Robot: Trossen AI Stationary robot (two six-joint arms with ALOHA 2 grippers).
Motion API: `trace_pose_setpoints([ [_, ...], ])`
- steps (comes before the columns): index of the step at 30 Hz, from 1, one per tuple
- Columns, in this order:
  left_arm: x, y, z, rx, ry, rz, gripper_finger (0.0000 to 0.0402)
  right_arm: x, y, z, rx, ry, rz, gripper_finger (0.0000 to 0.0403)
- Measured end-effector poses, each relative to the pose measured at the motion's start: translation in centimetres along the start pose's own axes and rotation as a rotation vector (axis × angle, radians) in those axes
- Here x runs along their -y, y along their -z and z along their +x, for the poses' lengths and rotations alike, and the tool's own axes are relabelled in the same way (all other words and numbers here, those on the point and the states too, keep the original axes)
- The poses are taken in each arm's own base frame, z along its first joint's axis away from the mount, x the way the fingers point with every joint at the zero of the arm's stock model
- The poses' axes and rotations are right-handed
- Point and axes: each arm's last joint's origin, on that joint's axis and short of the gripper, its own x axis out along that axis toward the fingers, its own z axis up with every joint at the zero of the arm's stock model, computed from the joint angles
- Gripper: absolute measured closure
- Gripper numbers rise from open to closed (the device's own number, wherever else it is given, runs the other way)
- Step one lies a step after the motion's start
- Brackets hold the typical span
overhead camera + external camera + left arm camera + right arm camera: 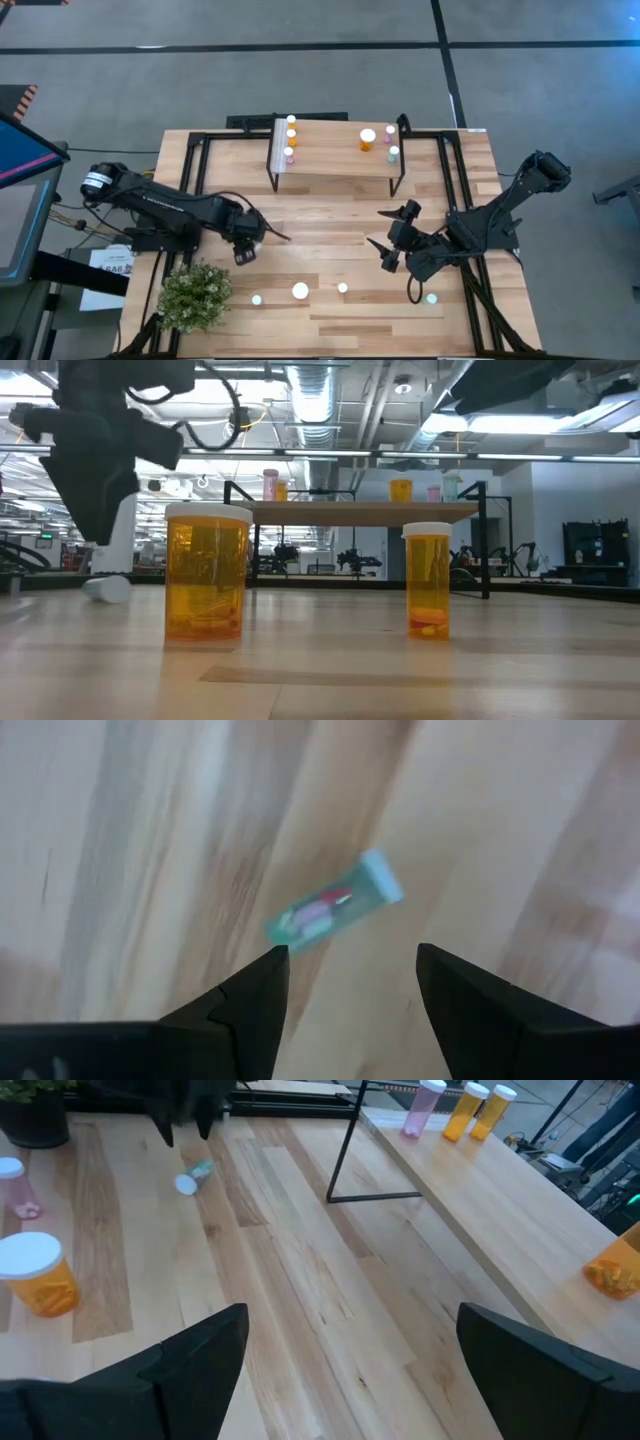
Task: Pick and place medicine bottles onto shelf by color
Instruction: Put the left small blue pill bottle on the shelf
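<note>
A small pale green medicine bottle (330, 910) lies on its side on the tabletop, white cap (186, 1184) toward the table's near side. My left gripper (350, 965) hangs open just above it, pointing down and touching nothing. The shelf (335, 160) stands at the table's far middle, with orange and pink bottles (291, 135) at its left end and an orange, a pink and a green bottle (380, 142) at its right end. My right gripper (392, 240) waits open over the table's right half, holding nothing.
A large orange bottle (300, 291), a small orange one (342, 288), a small pink one and a small green one (257, 299) (432, 298) stand along the near side. A potted plant (195, 295) sits at the near left corner. Bare wood lies between the shelf and these bottles.
</note>
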Motion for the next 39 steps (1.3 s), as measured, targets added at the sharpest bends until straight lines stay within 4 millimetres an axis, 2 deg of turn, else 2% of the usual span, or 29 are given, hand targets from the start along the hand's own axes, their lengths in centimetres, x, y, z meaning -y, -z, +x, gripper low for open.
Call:
trace_pose_setpoints([
  [4, 1.2, -0.2, 0.3, 0.055, 0.019, 0.243, 0.0196, 0.0, 0.0, 0.0, 0.000, 0.000, 0.000, 0.0026],
  [8, 2.0, -0.2, 1.9, -0.007, -0.015, 0.386, 0.0196, 0.0, 0.0, 0.0, 0.000, 0.002, -0.004, 0.0026],
  [16, 2.6, -1.0, 5.5, -0.136, -0.157, 0.528, 0.0196, 0.1, 0.0, 0.0, 0.005, 0.011, -0.025, 0.0026],
  [25, 3.8, -2.6, 6.3, -0.142, -0.195, 0.592, 0.0198, 0.1, 0.0, 0.0, 0.006, 0.013, -0.026, 0.0026],
  [28, 3.8, -2.6, 6.3, -0.142, -0.197, 0.563, 0.0213, 0.1, 0.0, 0.0, 0.006, 0.013, -0.025, 0.0026],
  [39, 3.9, -3.1, 5.9, -0.134, -0.199, 0.499, 0.0321, 0.1, 0.0, 0.0, 0.006, 0.014, -0.028, 0.0026],
])
